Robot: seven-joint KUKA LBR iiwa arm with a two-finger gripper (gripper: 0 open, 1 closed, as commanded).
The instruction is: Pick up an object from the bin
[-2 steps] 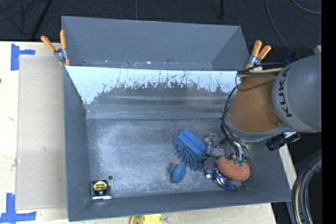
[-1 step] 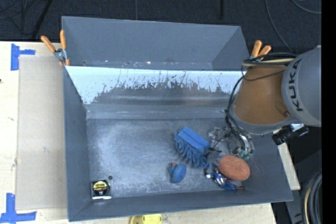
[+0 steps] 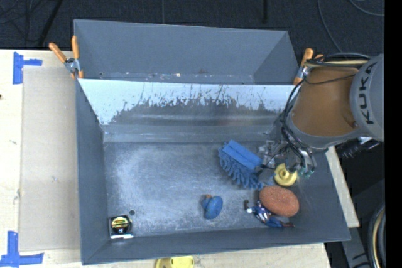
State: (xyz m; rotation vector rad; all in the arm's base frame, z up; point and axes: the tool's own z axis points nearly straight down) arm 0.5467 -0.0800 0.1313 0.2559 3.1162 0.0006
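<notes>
One each: blue brush (image 3: 239, 164), blue lump (image 3: 212, 206), brown oval (image 3: 279, 200), yellow ring (image 3: 286, 176), tape measure (image 3: 120, 226), small toy (image 3: 266, 217).

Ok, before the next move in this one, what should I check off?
1. Hand over the right side of the bin: ok.
2. Thing nearest the hand is the small yellow round piece: ok.
3. Yellow piece gripped: cannot tell.
4. Free room round it: not ok; blue brush and orange-brown oval lie close beside it.
5. Blue egg shape and tape measure out of the way: ok.
</notes>
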